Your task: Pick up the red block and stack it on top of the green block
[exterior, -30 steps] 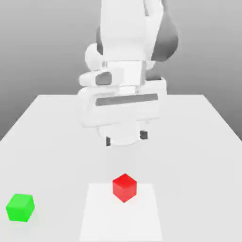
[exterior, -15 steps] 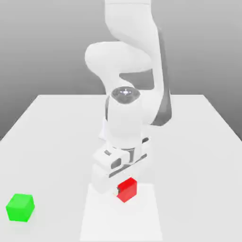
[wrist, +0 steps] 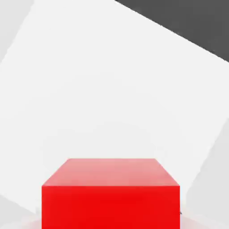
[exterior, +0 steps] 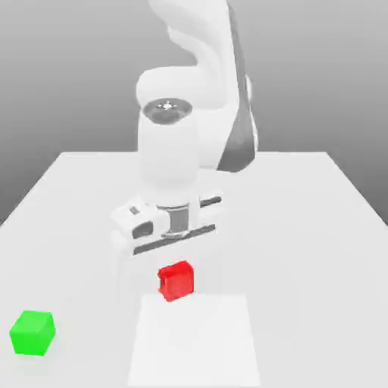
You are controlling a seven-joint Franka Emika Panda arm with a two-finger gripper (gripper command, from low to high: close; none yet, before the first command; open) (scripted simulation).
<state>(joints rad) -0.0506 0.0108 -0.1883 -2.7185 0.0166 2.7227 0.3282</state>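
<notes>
The red block point(exterior: 176, 282) hangs under my hand in the exterior view, a little above the white table, near the far edge of a lighter square patch. My gripper point(exterior: 175, 274) is shut on it, fingers at its sides. In the hand view the red block point(wrist: 111, 193) looms close, with the table's surface behind it. The green block point(exterior: 32, 333) rests on the table near the front, at the exterior view's left, well apart from the red one and lower in the picture.
The white table point(exterior: 303, 227) spreads wide around the arm. A lighter square patch point(exterior: 194, 345) lies on it at the front middle. Beyond the table's edges is grey background.
My hand came down over the red block, shut on it, then lifted it and carried it toward the exterior view's left. The green block has stayed put.
</notes>
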